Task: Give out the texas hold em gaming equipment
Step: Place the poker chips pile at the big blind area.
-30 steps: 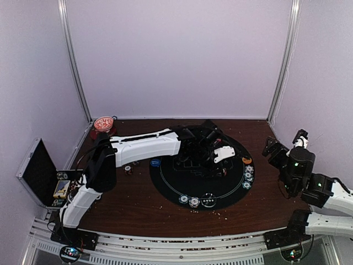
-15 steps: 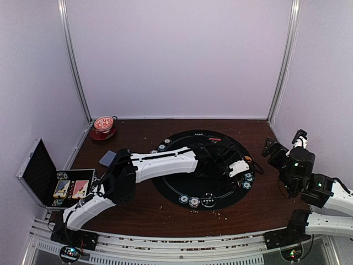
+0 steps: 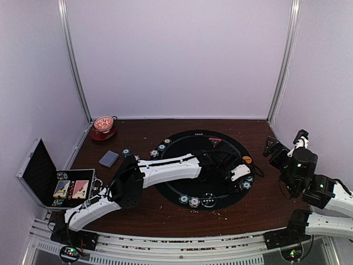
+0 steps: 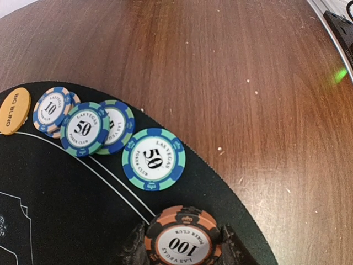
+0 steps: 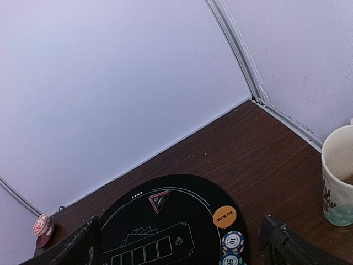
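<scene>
From above, two card packs (image 3: 71,189) are seen inside an open black case (image 3: 36,170) at the desk's left edge. A red bowl (image 3: 103,126) stands at the far left corner, its contents unclear. At the left wrist, the left gripper (image 4: 185,249) is clamped on an orange-brown chip (image 4: 185,238) at the mat's (image 4: 55,215) right edge, beside teal chips (image 4: 153,159). At the right wrist, the right gripper (image 5: 179,251) is spread wide and empty.

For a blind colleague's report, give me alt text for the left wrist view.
Left gripper holds a 100 chip over the edge of the black mat. Along it lie three teal chips, a 10 chip and an orange Big Blind button.
</scene>
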Controlling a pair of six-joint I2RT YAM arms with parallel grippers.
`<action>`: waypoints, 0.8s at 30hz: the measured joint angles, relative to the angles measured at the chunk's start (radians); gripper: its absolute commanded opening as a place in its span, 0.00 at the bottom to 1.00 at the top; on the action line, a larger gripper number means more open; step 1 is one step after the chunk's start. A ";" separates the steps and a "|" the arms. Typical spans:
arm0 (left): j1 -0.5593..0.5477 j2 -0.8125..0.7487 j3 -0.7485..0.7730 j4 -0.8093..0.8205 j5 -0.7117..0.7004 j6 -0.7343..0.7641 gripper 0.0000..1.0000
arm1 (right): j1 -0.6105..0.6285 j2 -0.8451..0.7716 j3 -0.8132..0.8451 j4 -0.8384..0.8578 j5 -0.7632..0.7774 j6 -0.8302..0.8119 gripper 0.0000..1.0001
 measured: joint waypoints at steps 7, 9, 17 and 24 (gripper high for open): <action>0.000 0.015 0.029 0.007 0.004 -0.010 0.25 | 0.000 0.007 0.000 0.000 -0.003 -0.004 1.00; -0.001 0.022 0.034 0.014 0.004 -0.011 0.25 | 0.000 0.010 0.000 0.001 -0.004 -0.004 1.00; -0.005 0.037 0.034 0.029 -0.002 -0.010 0.30 | 0.000 0.011 0.000 0.007 -0.004 -0.006 1.00; -0.008 0.037 0.034 0.031 -0.016 -0.008 0.56 | 0.000 0.011 0.000 0.008 -0.008 -0.007 1.00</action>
